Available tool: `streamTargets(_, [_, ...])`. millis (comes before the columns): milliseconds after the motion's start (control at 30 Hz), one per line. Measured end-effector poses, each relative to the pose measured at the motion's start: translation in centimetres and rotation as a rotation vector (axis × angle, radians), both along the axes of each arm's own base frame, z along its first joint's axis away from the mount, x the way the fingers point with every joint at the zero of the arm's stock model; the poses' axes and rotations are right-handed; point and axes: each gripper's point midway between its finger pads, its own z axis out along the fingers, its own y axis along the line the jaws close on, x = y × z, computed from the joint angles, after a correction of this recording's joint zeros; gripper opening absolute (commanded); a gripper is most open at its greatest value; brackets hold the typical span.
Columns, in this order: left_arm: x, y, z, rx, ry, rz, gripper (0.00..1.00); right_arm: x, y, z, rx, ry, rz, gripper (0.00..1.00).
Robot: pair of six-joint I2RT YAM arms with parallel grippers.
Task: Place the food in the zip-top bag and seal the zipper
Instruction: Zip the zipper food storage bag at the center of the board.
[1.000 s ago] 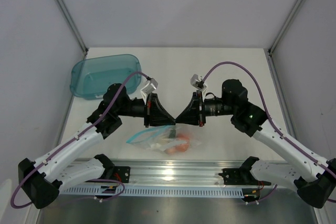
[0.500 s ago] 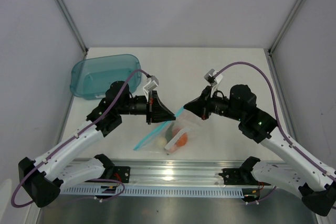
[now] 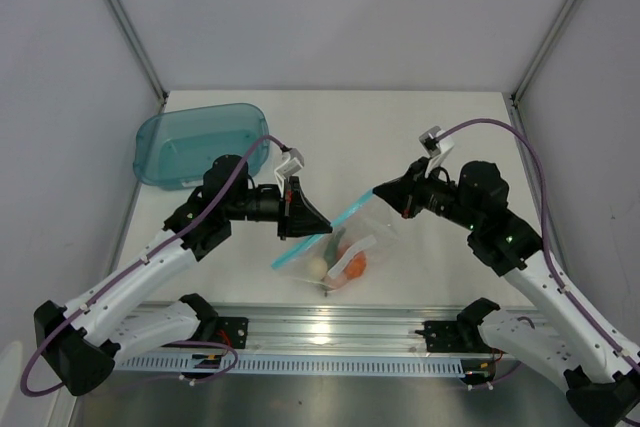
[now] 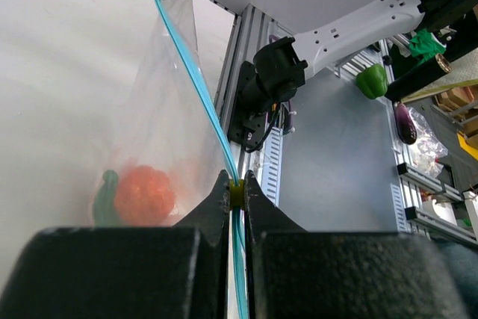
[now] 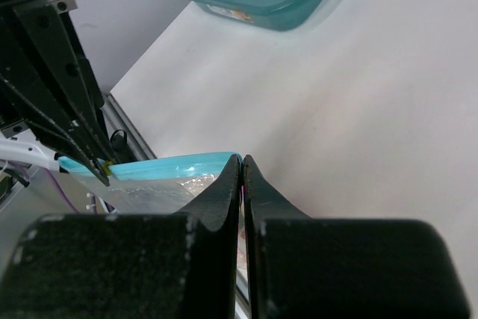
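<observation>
Room for moving lies mostly toward the far edge and the right side of the counter (image 3: 420, 127), where bare white surface runs out to the far right corner. The far left corner is taken by one teal tub (image 3: 200, 143). One zip-top bag (image 3: 352, 243) hangs in the middle, just short of the near edge and its metal rail (image 3: 330, 329), with its bottom sagging toward the counter — whether it touches I cannot tell. The zipper (image 3: 351, 214) is stretched taut as a slanting line between the two grippers. The left gripper (image 4: 237, 185) has its fingers pressed together on the strip near its middle, pinching it. The right gripper (image 5: 241, 160) pinches the far-right end likewise, its tips closed with the blue strip running off from them. Inside the pouch several food pieces sit low, among them one orange fruit (image 3: 355, 265), one cream egg-like lump (image 3: 318, 267) just beside it on the left, and one green vegetable (image 3: 341, 247) against the orange — partly blurred by wrinkled plastic. Both arms angle inward from the near corners.
</observation>
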Motion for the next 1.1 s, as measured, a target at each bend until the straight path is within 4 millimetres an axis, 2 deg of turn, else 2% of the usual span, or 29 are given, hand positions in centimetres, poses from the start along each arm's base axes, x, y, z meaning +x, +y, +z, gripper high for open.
streamTargets(400, [0.1, 0.4, -0.9, 0.035, 0.01, 0.011, 0.01, 1.2, -2.7, -1.8, 0.008, 0.053, -0.097, 0.0])
streamTargets(767, [0.2, 0.7, -1.1, 0.043, 0.011, 0.024, 0.01, 2.4, -5.0, -2.0, 0.017, 0.078, -0.19, 0.0])
streamTargets(1100, [0.3, 1.3, -1.2, 0.056, 0.012, 0.038, 0.01, 3.1, -7.2, -3.3, 0.015, 0.127, -0.284, 0.0])
